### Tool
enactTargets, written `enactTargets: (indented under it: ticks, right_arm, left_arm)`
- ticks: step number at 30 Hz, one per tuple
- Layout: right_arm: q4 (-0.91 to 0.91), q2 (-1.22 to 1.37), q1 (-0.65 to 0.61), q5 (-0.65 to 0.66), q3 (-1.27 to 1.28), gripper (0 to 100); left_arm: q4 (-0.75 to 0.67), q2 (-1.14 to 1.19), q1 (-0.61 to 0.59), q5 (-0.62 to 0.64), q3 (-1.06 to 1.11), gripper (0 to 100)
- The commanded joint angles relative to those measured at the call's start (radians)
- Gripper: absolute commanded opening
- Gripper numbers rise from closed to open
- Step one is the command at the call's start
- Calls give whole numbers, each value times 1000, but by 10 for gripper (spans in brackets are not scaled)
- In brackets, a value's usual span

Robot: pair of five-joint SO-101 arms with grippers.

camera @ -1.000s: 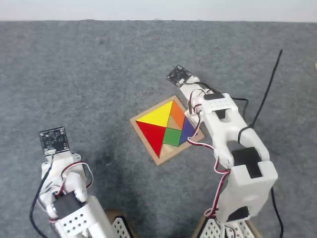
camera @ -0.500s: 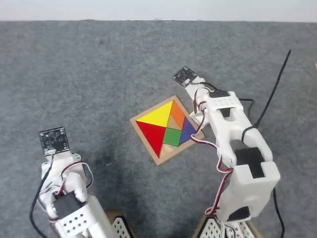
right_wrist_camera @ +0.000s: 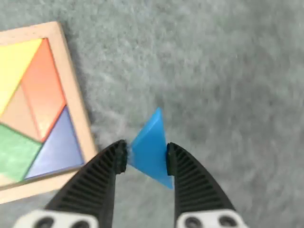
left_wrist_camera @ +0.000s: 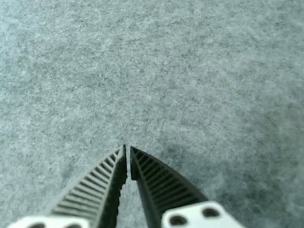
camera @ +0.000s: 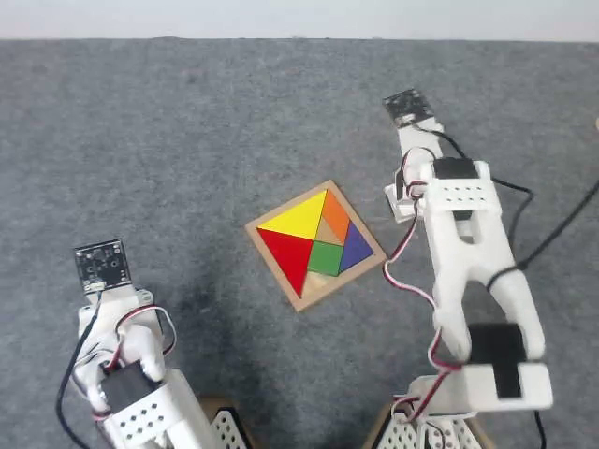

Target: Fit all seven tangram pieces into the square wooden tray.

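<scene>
- My right gripper (right_wrist_camera: 146,150) pinches the blue triangle (right_wrist_camera: 151,140), with the tray (right_wrist_camera: 76,90) just beside it.
- Six pieces (camera: 304,220) sit inside; I think only this one is left.
- My left gripper (left_wrist_camera: 128,153) is pressed together, empty.

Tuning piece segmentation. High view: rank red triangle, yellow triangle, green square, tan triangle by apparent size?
1. red triangle and yellow triangle: look alike, so not ranked against each other.
2. green square.
3. tan triangle, smallest.
All lie flat in the tray, so nearness doesn't skew this.
</scene>
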Motion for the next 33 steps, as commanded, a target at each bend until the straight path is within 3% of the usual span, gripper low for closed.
enactTargets:
  ticks: [1, 7, 9, 13, 20, 23, 26, 33]
  right_arm:
    - [93, -97, -94, -255, -44, 36]
    - [223, -101, -311, -1079, -44, 42]
    - [232, -96, -367, -1215, -44, 43]
    - [203, -96, -469, -1234, -43, 43]
    - [28, -59, -522, -1270, 104, 43]
    - [-28, -56, -576, -1315, 158, 96]
    - [-35, -61, -608, -1363, 167, 155]
    - [-35, -51, -610, -1373, 183, 151]
  left_arm:
    - [3, -6, 5, -12, -7, 15]
    - [3, -6, 5, -12, -7, 15]
    - [3, -6, 5, -12, -7, 15]
    - [3, -6, 5, -12, -7, 15]
    - [2, -8, 5, -12, -7, 15]
    - [2, -8, 5, -12, -7, 15]
    - [2, -8, 5, -12, -7, 15]
    - [2, -8, 5, -12, -7, 15]
